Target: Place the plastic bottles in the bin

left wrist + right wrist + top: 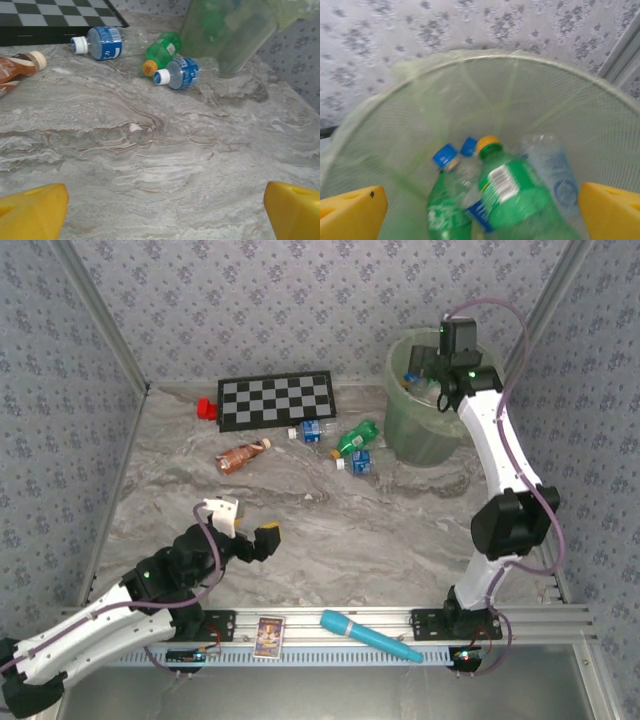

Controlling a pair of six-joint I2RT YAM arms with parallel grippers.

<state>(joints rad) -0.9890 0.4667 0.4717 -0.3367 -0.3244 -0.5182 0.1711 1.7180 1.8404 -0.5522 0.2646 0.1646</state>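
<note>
right pincer [482,212] spread above the bin [470,57], bottles [515,200] below it; left pincer [165,210] spread over the counter [150,165], four bottles [182,73] ahead

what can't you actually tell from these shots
- Bottle count inside the bin: right wrist view, bottles overlap and the bottom edge cuts off the green bottle; top view, the right arm covers the bin's mouth.
- Brown bottle: left wrist view, left edge cuts off its body.
- Card at the near rail: top view, print too small to read.

No text legible on plastic bottles [184,73].
</note>
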